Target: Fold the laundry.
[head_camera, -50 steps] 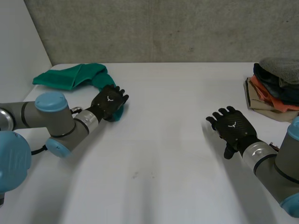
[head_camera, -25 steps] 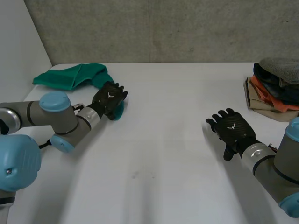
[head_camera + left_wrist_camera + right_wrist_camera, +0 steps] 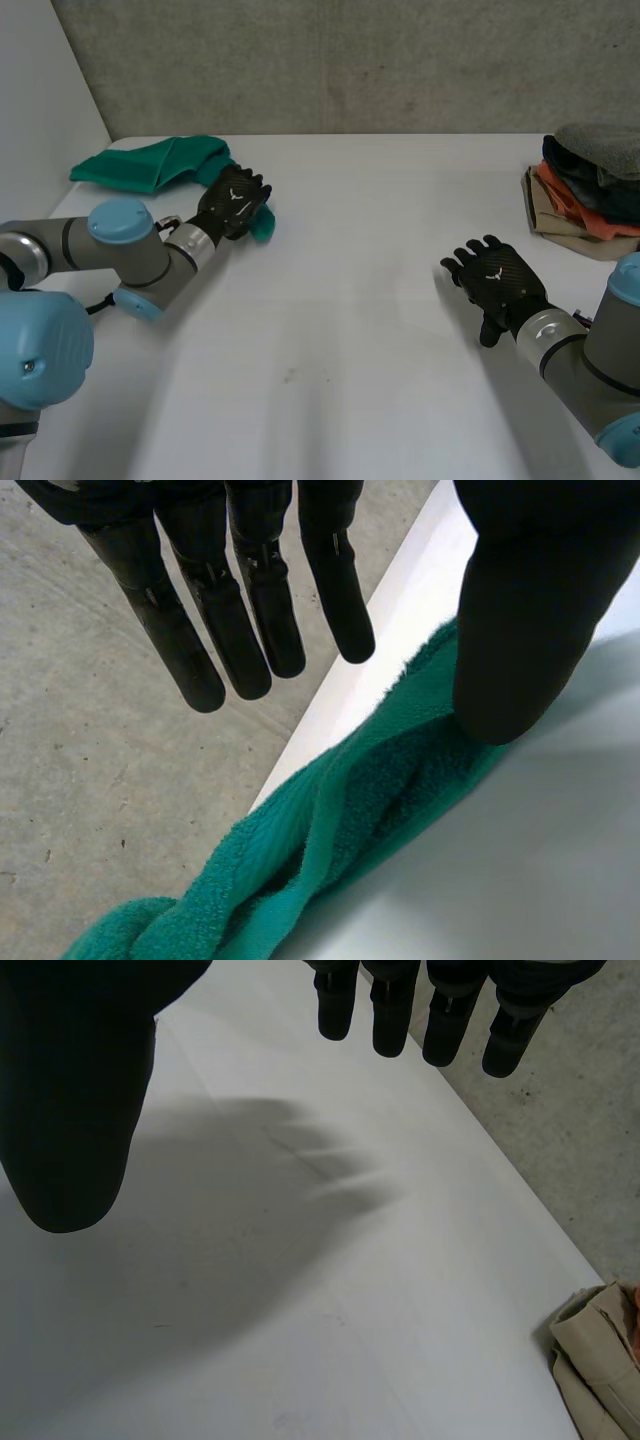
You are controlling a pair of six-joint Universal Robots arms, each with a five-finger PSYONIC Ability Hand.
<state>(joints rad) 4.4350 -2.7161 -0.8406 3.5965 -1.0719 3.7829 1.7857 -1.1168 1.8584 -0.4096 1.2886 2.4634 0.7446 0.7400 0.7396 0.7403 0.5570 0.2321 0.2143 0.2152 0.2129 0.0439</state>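
Towel (image 3: 160,165) lay bunched at left hand (image 3: 235,203), fingers straight, thumb touching it; right hand (image 3: 497,278) spread, empty. Likely best pinched by one edge.

The white table (image 3: 370,260) occupies most of the frame. A bunched green towel (image 3: 150,165) lies at upper left. The left hand (image 3: 234,203) is palm-down over the towel's right end, fingers relaxed. The right hand (image 3: 497,278) is at lower right, palm-down over bare table, fingers spread. A stack of folded clothes (image 3: 590,195) sits at the right edge.
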